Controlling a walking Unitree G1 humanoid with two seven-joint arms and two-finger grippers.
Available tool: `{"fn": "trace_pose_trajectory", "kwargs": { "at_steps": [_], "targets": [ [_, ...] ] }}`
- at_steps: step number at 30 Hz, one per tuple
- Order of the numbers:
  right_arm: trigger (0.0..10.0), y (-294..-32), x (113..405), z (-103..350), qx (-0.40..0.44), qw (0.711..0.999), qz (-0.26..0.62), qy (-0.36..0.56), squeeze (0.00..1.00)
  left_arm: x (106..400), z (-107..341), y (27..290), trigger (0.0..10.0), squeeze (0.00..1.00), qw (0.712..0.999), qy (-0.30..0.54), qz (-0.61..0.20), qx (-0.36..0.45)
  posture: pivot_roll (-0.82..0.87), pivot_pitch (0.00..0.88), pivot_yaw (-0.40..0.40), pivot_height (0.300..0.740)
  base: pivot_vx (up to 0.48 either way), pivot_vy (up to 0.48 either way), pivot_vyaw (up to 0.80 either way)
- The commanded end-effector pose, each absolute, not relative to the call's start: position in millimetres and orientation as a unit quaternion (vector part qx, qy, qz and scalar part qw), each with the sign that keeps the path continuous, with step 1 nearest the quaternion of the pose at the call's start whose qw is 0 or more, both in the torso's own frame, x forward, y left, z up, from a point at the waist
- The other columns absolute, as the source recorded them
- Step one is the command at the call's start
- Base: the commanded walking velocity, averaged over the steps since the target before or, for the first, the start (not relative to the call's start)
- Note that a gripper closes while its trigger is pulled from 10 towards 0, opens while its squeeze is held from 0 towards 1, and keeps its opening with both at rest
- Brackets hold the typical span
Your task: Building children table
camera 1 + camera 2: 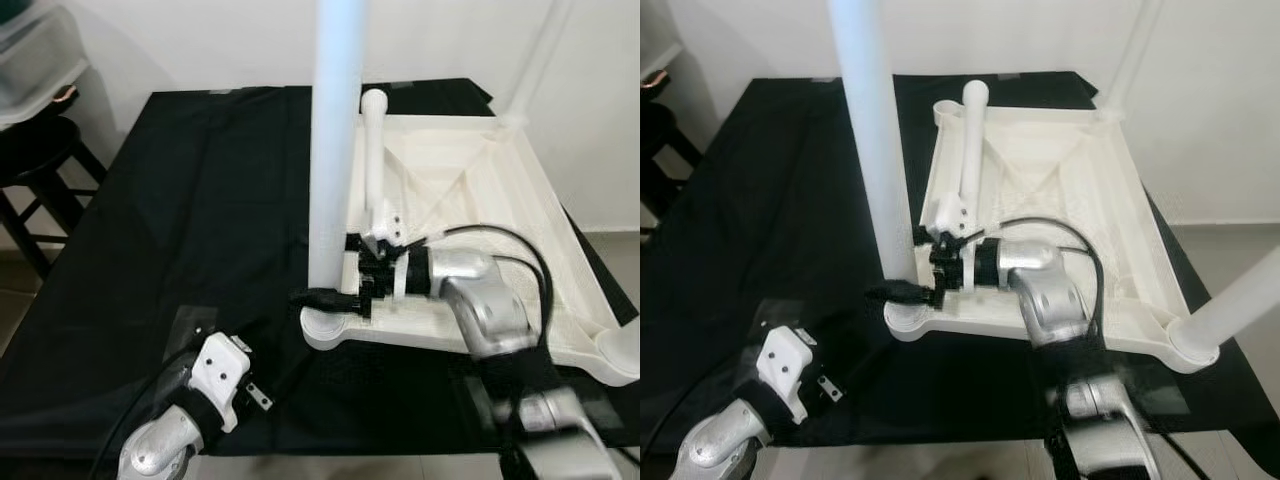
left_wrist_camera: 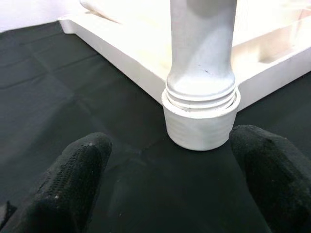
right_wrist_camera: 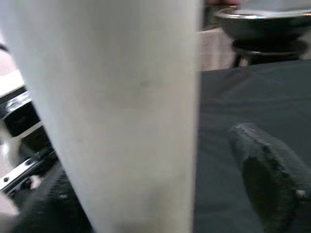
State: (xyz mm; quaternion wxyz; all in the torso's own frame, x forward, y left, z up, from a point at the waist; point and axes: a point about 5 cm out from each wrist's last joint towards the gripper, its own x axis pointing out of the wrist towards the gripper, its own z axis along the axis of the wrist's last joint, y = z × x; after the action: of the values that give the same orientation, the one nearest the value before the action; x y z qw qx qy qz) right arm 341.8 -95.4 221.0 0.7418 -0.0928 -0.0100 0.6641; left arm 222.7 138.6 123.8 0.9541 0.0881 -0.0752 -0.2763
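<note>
Black cloth covers the table [image 1: 180,200], with a white wall behind and a dark stool [image 1: 40,170] at the upper left of the frame. Toward the right of the head views the white children's tabletop [image 1: 1120,200] lies upside down, legs rising from its corner sockets.

The near-left leg [image 1: 875,150] stands upright in its socket [image 2: 200,124], and in the left wrist view thread rings show above the collar, so it looks not fully screwed home. The right gripper [image 1: 335,297] reaches in from the right at the base of this leg, its fingers [image 3: 267,179] spread either side of the shaft; whether the pads actually press it I cannot tell. The left gripper [image 2: 165,184] waits low in the frame, fingers wide apart, pointed at the socket and clear of it.

To do this well, grip low and square, turn the leg about its own axis without leaning it, and have the left gripper brace the tabletop so it does not slide on the cloth.
</note>
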Motion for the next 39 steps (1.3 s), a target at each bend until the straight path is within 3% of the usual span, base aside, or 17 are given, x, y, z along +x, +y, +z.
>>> {"fn": "trace_pose_trajectory", "kwargs": {
  "at_steps": [1,9,14,16,17,18,19,21,22,23,24,25,28,35,36,39],
  "targets": [
    [0.0,-95.4,346.7,218.0,-0.090,0.745,0.661,-0.004,0.00,220.9,119.6,136.2,10.0,0.00,0.954,-0.070,-0.277,0.089,0.06,0.188,-0.008,0.740,0.000,0.000,0.00],
    [0.0,-94.2,353.4,224.6,-0.091,0.721,0.687,-0.008,0.00,220.1,119.9,134.2,10.0,0.00,0.957,-0.073,-0.268,0.086,0.05,0.200,-0.012,0.740,0.000,0.000,0.00],
    [0.0,-98.1,354.5,221.5,-0.093,0.728,0.679,-0.015,0.00,220.1,119.9,134.3,10.0,0.00,0.957,-0.074,-0.268,0.085,0.04,0.205,-0.010,0.740,0.000,0.000,0.00],
    [0.0,-103.2,355.9,217.0,-0.099,0.756,0.646,-0.031,0.00,220.0,120.2,134.7,10.0,0.00,0.957,-0.074,-0.266,0.085,0.03,0.210,-0.008,0.740,0.000,0.000,0.00],
    [0.0,-103.2,355.9,217.0,-0.099,0.756,0.646,-0.031,0.00,220.0,120.2,134.7,10.0,0.00,0.957,-0.074,-0.266,0.085,0.03,0.210,-0.008,0.740,0.000,0.000,0.00],
    [0.0,-106.0,355.1,213.0,-0.092,0.786,0.611,-0.038,0.00,220.2,120.2,135.3,10.0,0.00,0.958,-0.074,-0.265,0.084,0.02,0.214,-0.007,0.740,0.000,0.000,0.00],
    [0.0,-106.0,355.1,213.0,-0.092,0.786,0.611,-0.038,0.00,220.2,120.2,135.3,10.0,0.00,0.958,-0.074,-0.265,0.084,0.02,0.214,-0.007,0.740,0.000,0.000,0.00],
    [0.0,-106.0,349.4,200.2,-0.073,0.848,0.523,-0.044,0.00,220.6,120.2,136.8,10.0,0.00,0.958,-0.073,-0.264,0.083,0.01,0.221,-0.009,0.740,0.000,0.000,0.00],
    [0.0,-106.0,349.4,200.2,-0.073,0.848,0.523,-0.044,0.00,220.6,120.2,136.8,10.0,0.00,0.958,-0.073,-0.264,0.083,0.01,0.221,-0.009,0.740,0.000,0.000,0.00],
    [0.0,-103.6,344.9,187.3,-0.056,0.918,0.390,-0.047,0.00,221.0,120.3,138.2,10.0,0.00,0.958,-0.072,-0.264,0.083,0.00,0.224,-0.005,0.740,0.000,0.000,0.00],
    [0.0,-103.6,344.9,187.3,-0.056,0.918,0.390,-0.047,0.00,221.0,120.3,138.2,10.0,0.00,0.958,-0.072,-0.264,0.083,0.00,0.224,-0.005,0.740,0.000,0.000,0.00],
    [0.0,-86.6,300.4,155.0,-0.036,0.962,0.271,-0.022,0.00,223.3,121.0,140.3,10.0,0.00,0.958,-0.071,-0.264,0.082,-0.01,0.237,0.008,0.740,0.000,0.000,0.00],
    [0.0,-73.6,284.2,149.9,-0.037,0.960,0.276,-0.018,0.00,225.4,120.2,141.3,10.0,0.00,0.958,-0.071,-0.264,0.083,-0.02,0.215,0.021,0.740,0.000,0.000,0.00],
    [0.0,-68.1,295.3,154.2,-0.044,0.949,0.313,-0.020,0.00,229.1,119.1,140.0,10.0,0.00,0.957,-0.071,-0.267,0.085,-0.02,0.203,0.006,0.740,0.000,0.000,0.00],
    [10.0,-63.2,297.9,157.9,-0.046,0.938,0.343,-0.018,0.00,230.2,119.0,140.2,10.0,0.00,0.959,-0.073,-0.260,0.085,-0.01,0.195,0.001,0.740,0.000,0.000,0.00],
    [10.0,-59.3,299.9,163.4,-0.039,0.925,0.377,-0.023,0.00,230.9,118.8,140.4,10.0,0.00,0.960,-0.074,-0.257,0.084,-0.01,0.192,0.003,0.740,0.000,0.000,0.00]
  ]
}}
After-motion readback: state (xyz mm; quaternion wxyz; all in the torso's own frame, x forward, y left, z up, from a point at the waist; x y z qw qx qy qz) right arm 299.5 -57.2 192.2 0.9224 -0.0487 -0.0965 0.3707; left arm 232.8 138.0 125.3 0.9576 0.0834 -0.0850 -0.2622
